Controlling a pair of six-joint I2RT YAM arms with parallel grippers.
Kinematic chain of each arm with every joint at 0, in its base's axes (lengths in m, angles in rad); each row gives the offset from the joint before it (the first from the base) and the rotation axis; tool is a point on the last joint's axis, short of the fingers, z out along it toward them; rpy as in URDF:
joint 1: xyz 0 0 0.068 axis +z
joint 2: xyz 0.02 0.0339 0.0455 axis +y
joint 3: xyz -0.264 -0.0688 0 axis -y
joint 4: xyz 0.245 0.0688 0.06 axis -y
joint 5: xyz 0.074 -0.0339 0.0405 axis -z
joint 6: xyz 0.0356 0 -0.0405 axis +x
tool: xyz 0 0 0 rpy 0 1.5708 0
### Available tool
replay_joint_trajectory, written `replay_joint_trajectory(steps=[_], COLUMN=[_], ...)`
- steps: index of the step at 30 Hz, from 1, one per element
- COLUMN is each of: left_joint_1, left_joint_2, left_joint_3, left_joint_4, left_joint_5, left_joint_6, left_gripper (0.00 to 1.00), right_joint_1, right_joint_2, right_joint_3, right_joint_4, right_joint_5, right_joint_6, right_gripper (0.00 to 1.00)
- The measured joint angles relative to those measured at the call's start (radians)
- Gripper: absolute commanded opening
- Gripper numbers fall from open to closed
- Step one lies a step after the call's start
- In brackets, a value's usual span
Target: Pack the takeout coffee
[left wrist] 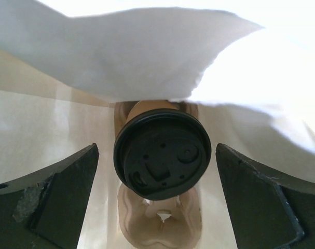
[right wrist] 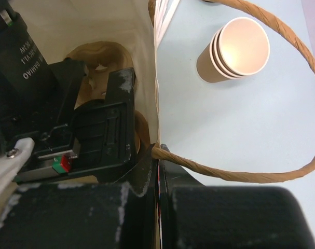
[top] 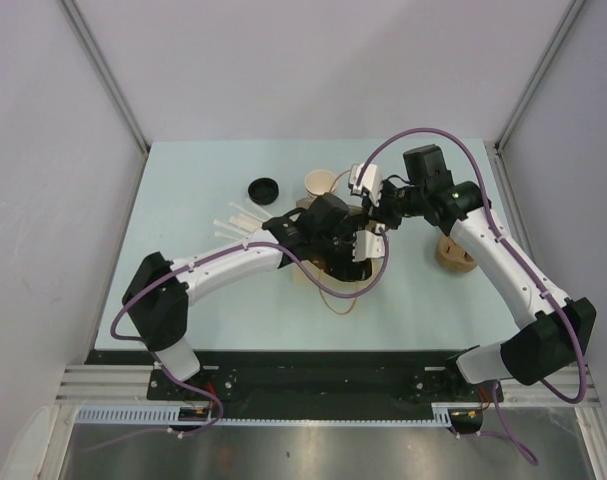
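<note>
The takeout coffee [left wrist: 162, 153], a brown cup with a black lid, stands in a pulp cup carrier [left wrist: 160, 223] inside the paper bag [left wrist: 43, 129]. My left gripper [left wrist: 157, 150] is down in the bag and open. Its fingers [left wrist: 58, 197] stand on either side of the lid, apart from it. In the top view the left gripper [top: 348, 245] hides the cup. My right gripper [right wrist: 158, 155] is shut on the bag's rim [right wrist: 156, 78], beside the twisted paper handle [right wrist: 240, 174], and holds the mouth open. It also shows in the top view [top: 375, 222].
A stack of lidless brown cups [top: 321, 183] and a loose black lid [top: 264, 189] lie behind the bag. White sticks [top: 233, 222] lie at the left. A brown pulp piece [top: 455, 253] sits under the right arm. In the left wrist view the bag's own wall shows above the cup.
</note>
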Motion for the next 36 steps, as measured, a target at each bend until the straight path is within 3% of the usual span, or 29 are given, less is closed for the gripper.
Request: replay_joint_trajectory(steps=[13,23,36], left_joint_1=[0.026,0.05,0.051], left_joint_2=[-0.017,-0.046,-0.087], left_joint_3=[0.06,0.198,0.185], left_joint_4=[-0.1,-0.143,-0.16], left_joint_5=[0.027,0.044,0.044], left_joint_6=[0.0,-0.059,-0.08], left_gripper=[1.0,0.99,1.0], right_joint_1=[-0.01,-0.024,-0.025], right_joint_2=[0.003,0.01,0.013], right_joint_3=[0.002,0.001,0.002], right_joint_4=[-0.015,-0.04,-0.045], right_joint_5=[-0.02,-0.017,-0.035], right_joint_6=[0.016,-0.016,-0.044], right_gripper=[0.0,0.0,0.0])
